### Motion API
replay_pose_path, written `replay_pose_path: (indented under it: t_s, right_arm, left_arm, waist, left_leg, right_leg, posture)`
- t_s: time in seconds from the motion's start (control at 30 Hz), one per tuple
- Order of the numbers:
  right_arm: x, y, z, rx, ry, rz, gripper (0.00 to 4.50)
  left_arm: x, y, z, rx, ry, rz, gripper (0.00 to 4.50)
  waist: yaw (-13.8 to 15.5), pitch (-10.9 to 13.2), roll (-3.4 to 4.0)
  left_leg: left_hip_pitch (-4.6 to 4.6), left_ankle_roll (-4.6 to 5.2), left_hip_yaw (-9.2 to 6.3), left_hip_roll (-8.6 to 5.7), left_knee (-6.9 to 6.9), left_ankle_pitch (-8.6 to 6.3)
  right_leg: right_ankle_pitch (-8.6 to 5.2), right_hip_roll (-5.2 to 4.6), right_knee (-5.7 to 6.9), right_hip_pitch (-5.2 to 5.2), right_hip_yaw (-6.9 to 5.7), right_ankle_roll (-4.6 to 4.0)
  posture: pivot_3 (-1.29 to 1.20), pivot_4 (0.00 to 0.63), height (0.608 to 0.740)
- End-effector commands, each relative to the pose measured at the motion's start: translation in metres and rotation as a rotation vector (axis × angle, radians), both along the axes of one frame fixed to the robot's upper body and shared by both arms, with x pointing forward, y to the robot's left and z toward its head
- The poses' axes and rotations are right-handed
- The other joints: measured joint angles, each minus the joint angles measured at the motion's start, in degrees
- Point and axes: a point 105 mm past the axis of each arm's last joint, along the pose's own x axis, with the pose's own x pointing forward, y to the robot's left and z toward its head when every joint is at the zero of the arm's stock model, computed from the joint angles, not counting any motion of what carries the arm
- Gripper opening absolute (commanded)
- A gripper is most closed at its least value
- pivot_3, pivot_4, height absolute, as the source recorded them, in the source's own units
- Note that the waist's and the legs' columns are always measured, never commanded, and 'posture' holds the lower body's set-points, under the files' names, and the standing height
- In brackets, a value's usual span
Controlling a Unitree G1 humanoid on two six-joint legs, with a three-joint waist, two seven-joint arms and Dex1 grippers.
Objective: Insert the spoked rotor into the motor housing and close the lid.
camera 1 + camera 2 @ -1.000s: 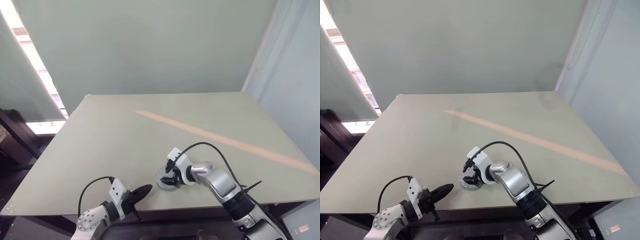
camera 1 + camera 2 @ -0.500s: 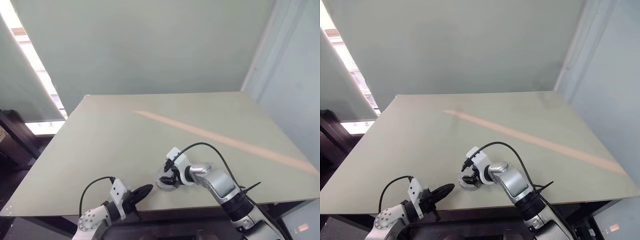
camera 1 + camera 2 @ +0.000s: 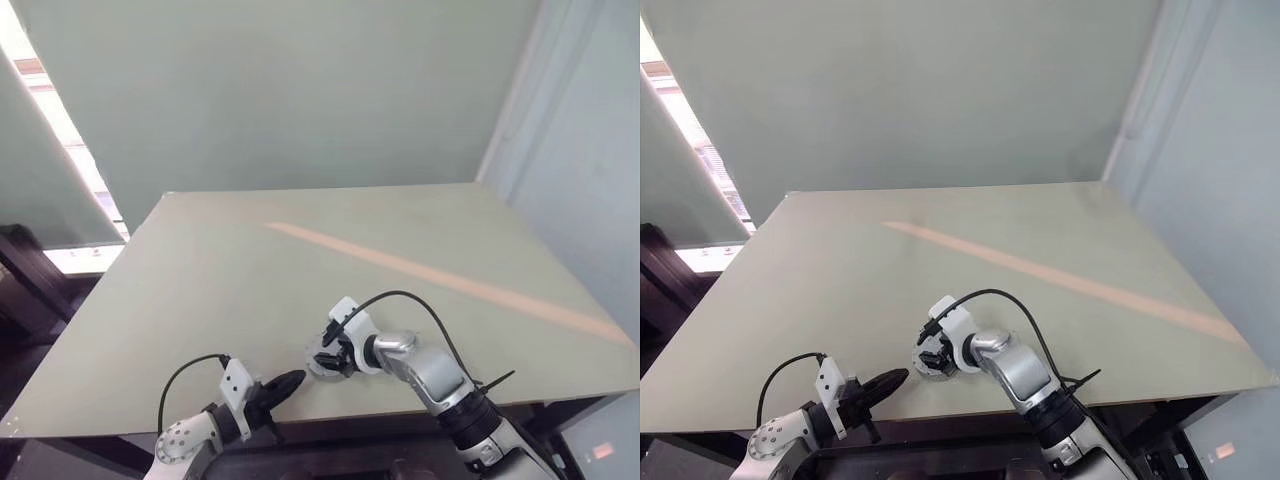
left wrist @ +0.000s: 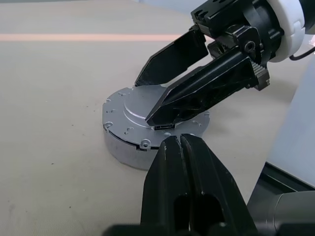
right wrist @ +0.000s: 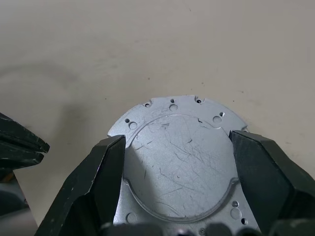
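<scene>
The lid [image 5: 177, 157], a scratched silver-grey disc with small holes round its rim, lies flat on top of the motor housing [image 4: 123, 147], whose thick round wall shows under it near the table's front edge. My right gripper [image 5: 177, 142] reaches down over it, its black fingers [image 4: 206, 86] spread wide with their tips at opposite sides of the lid, closed across its width. Just short of the housing, my left gripper [image 4: 179, 141] points at its wall, shut with nothing in it. The spoked rotor is hidden.
The beige table [image 3: 250, 270] carries a long orange stripe [image 3: 420, 270] running back left to front right. Its front edge runs just under both grippers. A plain wall stands behind it.
The head view has shifted a little. Neither gripper nor the lid has visibly moved on the table.
</scene>
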Motion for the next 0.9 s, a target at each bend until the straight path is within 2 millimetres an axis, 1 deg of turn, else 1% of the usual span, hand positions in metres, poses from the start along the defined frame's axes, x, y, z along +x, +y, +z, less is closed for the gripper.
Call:
replay_pose_path:
  t_s: [0.03, 0.2, 0.4, 0.5, 0.7, 0.8, 0.9]
  right_arm:
    - [0.000, -0.002, -0.001, 0.003, -0.013, 0.014, 3.18]
    - [0.005, -0.005, 0.012, 0.042, -0.067, 0.026, 3.18]
    - [0.004, -0.005, 0.021, 0.083, -0.091, 0.038, 3.16]
    - [0.004, -0.003, 0.024, 0.119, -0.096, 0.041, 2.20]
    - [0.005, -0.005, 0.021, 0.124, -0.090, 0.026, 0.04]
    - [0.004, -0.004, 0.020, 0.135, -0.052, 0.028, 0.01]
    - [0.005, -0.003, 0.029, 0.193, -0.061, 0.049, 0.01]
  left_arm:
    - [0.003, -0.003, 0.011, 0.001, -0.048, -0.019, 0.00]
    - [0.003, -0.004, 0.010, 0.003, -0.044, -0.020, 0.00]
    - [0.003, -0.004, 0.010, 0.004, -0.042, -0.025, 0.00]
    - [0.004, -0.004, 0.010, 0.006, -0.042, -0.027, 0.00]
    - [0.005, -0.004, 0.010, 0.009, -0.043, -0.031, 0.00]
    - [0.006, -0.004, 0.011, 0.009, -0.044, -0.032, 0.00]
    - [0.006, -0.004, 0.011, 0.010, -0.044, -0.034, 0.00]
  waist:
    - [-0.36, 0.00, 0.00]
    - [-0.49, 0.00, -0.01]
    - [-0.46, 0.00, -0.01]
    - [-0.48, 0.01, -0.02]
    - [-0.48, 0.01, -0.02]
    - [-0.47, 0.00, -0.02]
    - [-0.47, 0.01, -0.02]
  left_leg:
    - [-0.01, 0.00, 0.00, 0.00, 0.00, 0.00]
    - [-0.06, 0.00, 0.00, -0.03, -0.02, 0.00]
    - [-0.13, 0.00, 0.00, -0.05, -0.08, 0.00]
    - [-0.14, 0.00, 0.01, -0.05, -0.11, -0.01]
    - [-0.16, 0.00, 0.01, -0.05, -0.24, -0.01]
    - [-0.16, 0.01, 0.03, -0.05, -0.31, 0.00]
    - [-0.17, 0.01, 0.03, -0.05, -0.34, 0.00]
  right_leg:
    - [0.00, 0.00, 0.00, 0.00, 0.00, 0.00]
    - [0.00, -0.01, -0.03, -0.02, 0.01, 0.00]
    - [0.00, -0.02, -0.06, -0.10, 0.01, 0.00]
    - [0.00, -0.03, -0.12, -0.09, 0.01, 0.00]
    - [0.00, -0.03, -0.14, -0.15, 0.01, -0.01]
    - [-0.02, -0.03, -0.14, -0.14, 0.02, -0.04]
    - [-0.03, -0.02, -0.14, -0.13, 0.01, -0.05]
  posture:
    - [0.00, 0.000, 0.740]
    - [0.00, 0.000, 0.740]
    - [0.00, 0.000, 0.740]
    - [0.00, 0.000, 0.740]
    - [0.00, 0.000, 0.740]
    - [0.00, 0.000, 0.740]
    - [0.00, 0.000, 0.740]
